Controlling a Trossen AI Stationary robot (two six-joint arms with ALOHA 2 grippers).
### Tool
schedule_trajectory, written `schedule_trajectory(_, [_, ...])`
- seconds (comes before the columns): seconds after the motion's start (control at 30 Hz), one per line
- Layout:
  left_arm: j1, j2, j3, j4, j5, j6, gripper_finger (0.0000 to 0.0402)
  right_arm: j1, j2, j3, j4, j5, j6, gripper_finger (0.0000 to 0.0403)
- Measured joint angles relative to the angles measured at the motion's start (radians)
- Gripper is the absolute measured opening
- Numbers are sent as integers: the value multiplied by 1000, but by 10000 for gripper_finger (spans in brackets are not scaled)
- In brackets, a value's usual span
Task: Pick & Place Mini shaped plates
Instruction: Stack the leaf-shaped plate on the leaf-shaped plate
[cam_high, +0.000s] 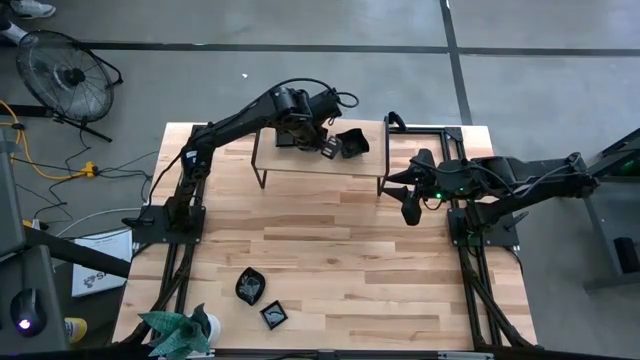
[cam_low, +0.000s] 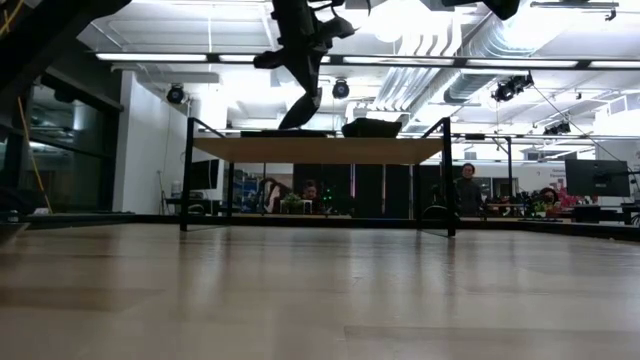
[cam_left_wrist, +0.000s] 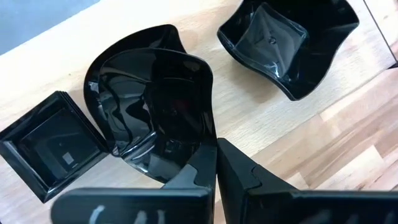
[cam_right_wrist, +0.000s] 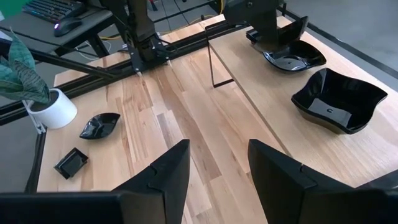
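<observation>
A raised wooden shelf (cam_high: 300, 165) stands at the table's far side. My left gripper (cam_high: 326, 147) is over it, shut on a wavy-edged glossy black plate (cam_left_wrist: 149, 106) that lies on the shelf. A square plate (cam_left_wrist: 50, 146) touches that plate on one side, and a deeper wavy square plate (cam_left_wrist: 286, 43) sits apart on the board. Two more black plates lie on the table near its near left corner: a leaf-like one (cam_high: 250, 286) and a square one (cam_high: 273, 315). My right gripper (cam_high: 410, 208) is open and hovers right of the shelf, touching nothing. My left gripper pinches the wavy plate's raised rim (cam_left_wrist: 210, 134) between its two fingers, on the side nearest the wrist. In the low view the fingers (cam_low: 298, 108) slant down onto the shelf from above. The plate's bottom rests on the shelf board, touching the square plate.
A green plant in a white pot (cam_high: 180, 328) stands at the near left corner. The shelf's black metal legs (cam_high: 258, 170) and the frame (cam_high: 440, 130) at the far right are obstacles. Bare wood lies across the table's middle (cam_high: 340, 250). People sit in the room beyond.
</observation>
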Motion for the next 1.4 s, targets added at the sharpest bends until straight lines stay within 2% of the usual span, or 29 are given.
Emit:
schedule_trajectory(0.8, [0, 0, -4, -11, -28, 29, 2, 1, 0, 0, 0, -6, 2, 158])
schedule_trajectory(1.17, [0, 1, -4, -10, -50, 40, 64, 1, 0, 0, -1, -6, 6, 158])
schedule_trajectory(1.4, [0, 1, -4, -2, -59, 55, 69, 1, 0, 0, -1, -12, 10, 158])
